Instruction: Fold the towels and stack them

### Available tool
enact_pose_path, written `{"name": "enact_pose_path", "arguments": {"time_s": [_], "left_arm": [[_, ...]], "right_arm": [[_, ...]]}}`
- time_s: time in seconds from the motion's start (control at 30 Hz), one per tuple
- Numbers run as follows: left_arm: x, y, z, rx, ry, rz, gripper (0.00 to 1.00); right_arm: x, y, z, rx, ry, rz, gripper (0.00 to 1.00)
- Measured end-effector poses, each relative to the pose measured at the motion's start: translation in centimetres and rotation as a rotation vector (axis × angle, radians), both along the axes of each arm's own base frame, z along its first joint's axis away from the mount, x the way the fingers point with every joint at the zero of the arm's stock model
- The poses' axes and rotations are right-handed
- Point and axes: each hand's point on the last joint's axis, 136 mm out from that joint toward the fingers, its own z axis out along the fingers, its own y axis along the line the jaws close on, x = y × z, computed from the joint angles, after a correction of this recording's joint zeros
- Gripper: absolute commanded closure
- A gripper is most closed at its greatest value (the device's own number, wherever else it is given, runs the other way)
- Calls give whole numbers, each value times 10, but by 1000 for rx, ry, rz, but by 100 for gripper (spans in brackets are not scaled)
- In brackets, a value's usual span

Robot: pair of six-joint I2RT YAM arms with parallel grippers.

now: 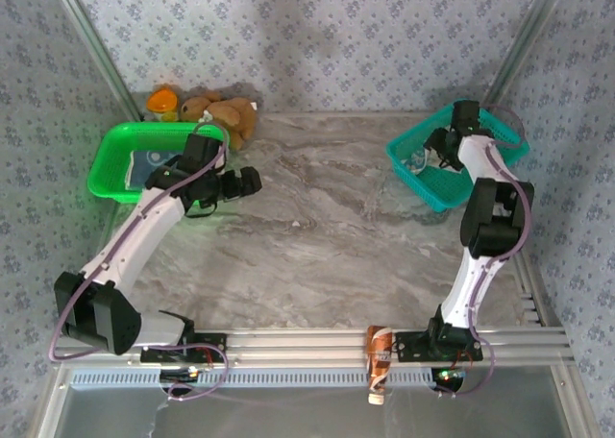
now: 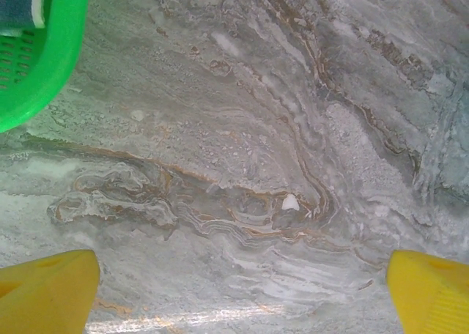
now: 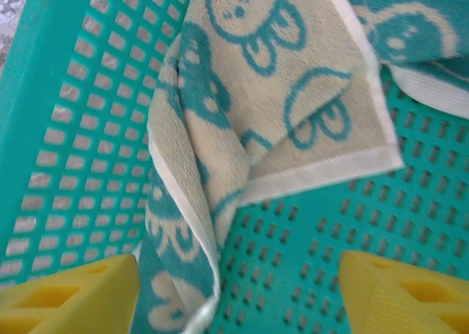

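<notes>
On the marble desk (image 1: pixel 327 227), a green basket (image 1: pixel 106 174) at ten o'clock holds a blue towel (image 2: pixel 18 4), and a teal basket (image 1: pixel 437 193) at two o'clock holds the pale towel (image 3: pixel 278 92) with blue-green motifs. My right claw (image 3: pixel 238 297) hangs inside the teal basket, fingers apart on either side of a fold in that towel. My left claw (image 2: pixel 242 294) stands wide apart over bare desk just beside the green basket.
</notes>
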Motion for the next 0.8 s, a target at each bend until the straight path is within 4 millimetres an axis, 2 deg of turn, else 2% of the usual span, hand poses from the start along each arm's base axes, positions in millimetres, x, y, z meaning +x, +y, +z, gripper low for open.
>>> {"name": "enact_pose_path", "arguments": {"time_s": [0.1,0.2,0.3,0.43,0.53,0.57,0.7,0.8], "left_arm": [[1,0,10,-6,-25,2,0],[1,1,20,-14,-52,6,0],[2,1,28,-20,-68,13,0],[2,4,32,-17,-72,26,0],[0,5,30,-16,-62,35,0],[0,5,30,-17,-60,37,0],[0,6,30,-17,-55,47,0],[0,6,30,-20,-54,55,0]], "right_arm": [[16,0,-16,13,13,-11,26],[24,0,-36,30,44,-23,26],[30,2,-56,47,75,-31,33],[36,8,-76,79,108,-24,58],[41,9,-80,88,112,-11,96],[41,10,-80,90,113,-8,100],[39,10,-78,98,107,-4,100],[29,10,-69,93,105,-5,100]]}}
